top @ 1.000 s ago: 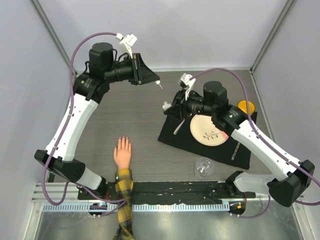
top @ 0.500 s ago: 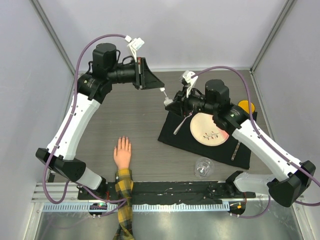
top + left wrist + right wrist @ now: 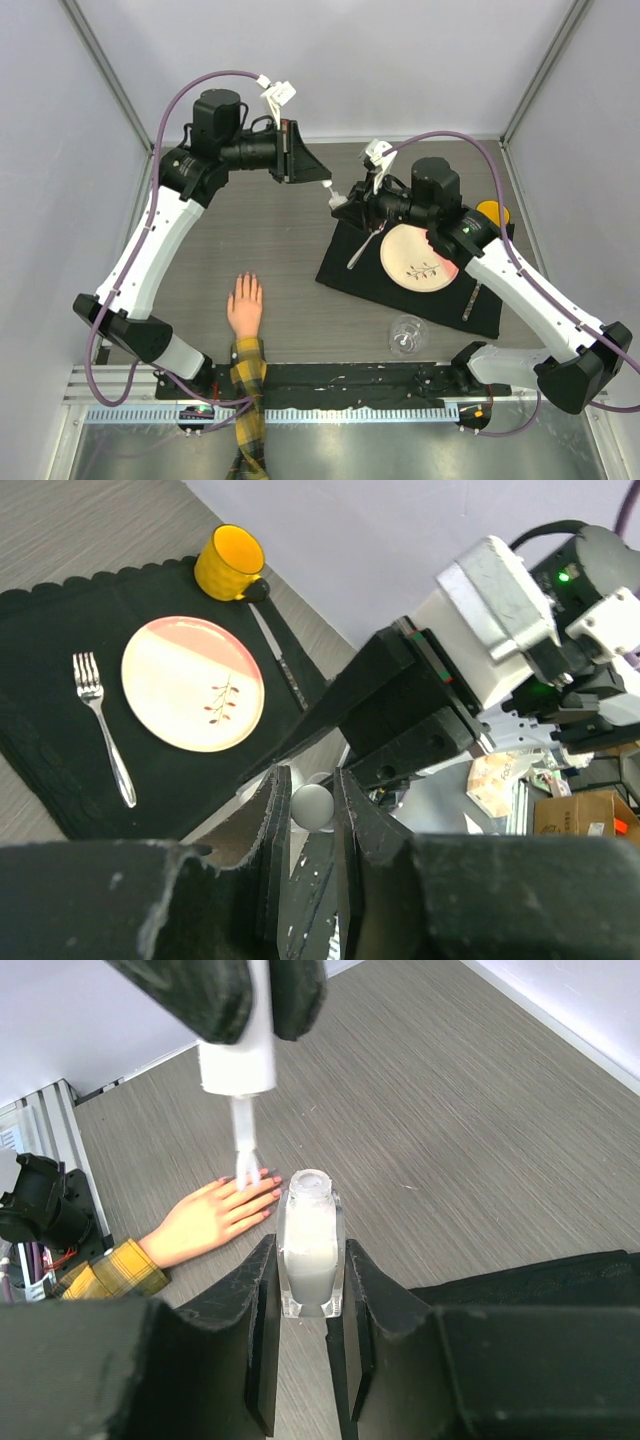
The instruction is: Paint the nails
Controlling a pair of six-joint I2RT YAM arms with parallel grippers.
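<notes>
Top view: both arms meet in the air at about 12 o'clock from table centre, well apart from the fake hand point(image 3: 244, 305), which lies palm down at about 8 o'clock, fingers pointing to 12. The left gripper point(image 3: 322, 183) has its jaws drawn in narrow on the white brush cap point(image 3: 238, 1060). The right gripper point(image 3: 340, 207) is clamped tight on the flat sides of the polish bottle point(image 3: 311, 1245), held upright. Right wrist view: the bottle neck is uncapped and the brush is out of it, the bristles hanging just beside the neck at its 10 o'clock. Whether they carry polish I cannot tell. The nails point(image 3: 274, 1188) show a pinkish tint at the fingertips, too small to say whether any is coated. Judgement: opening is done and this is the brush-loading step. No painting shows yet, and all the nails look left to do. The placemat point(image 3: 345, 282) and plate point(image 3: 415, 258) at 3 o'clock play no part.
</notes>
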